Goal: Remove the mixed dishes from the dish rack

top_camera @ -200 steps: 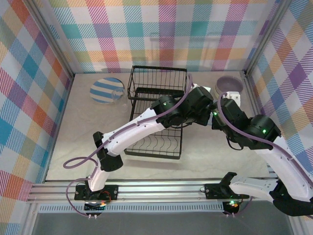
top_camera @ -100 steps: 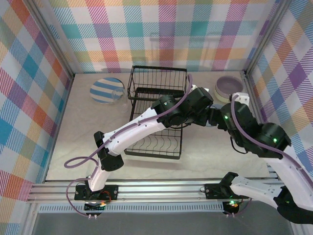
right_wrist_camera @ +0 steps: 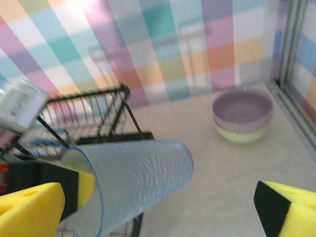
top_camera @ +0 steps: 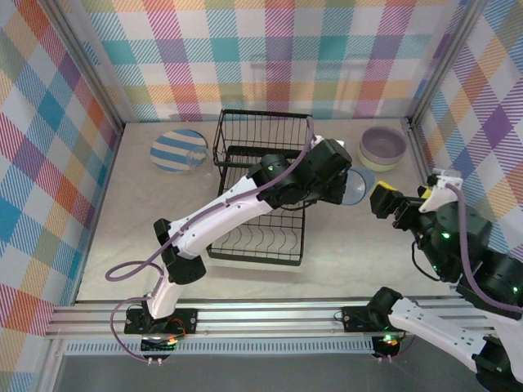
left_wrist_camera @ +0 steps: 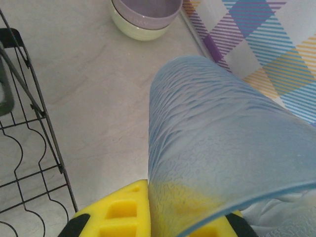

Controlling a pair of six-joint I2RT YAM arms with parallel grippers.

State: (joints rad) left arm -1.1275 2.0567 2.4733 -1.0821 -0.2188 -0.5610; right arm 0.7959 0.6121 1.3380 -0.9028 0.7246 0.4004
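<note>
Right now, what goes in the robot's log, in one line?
left gripper: shut on tumbler, beside dish rack | right gripper: open, empty | bowls: stacked on table

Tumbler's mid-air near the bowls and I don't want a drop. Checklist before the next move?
1. Hold: left gripper shut on tumbler: ok.
2. Clearance: right gripper open, apart from tumbler: ok.
3. Attitude: tumbler upright for set-down: not ok, lying sideways.
4. Landing: bare table between dish rack and bowls: ok.
5. Remaining: dish rack fully unloaded: cannot tell, left arm covers part.
</note>
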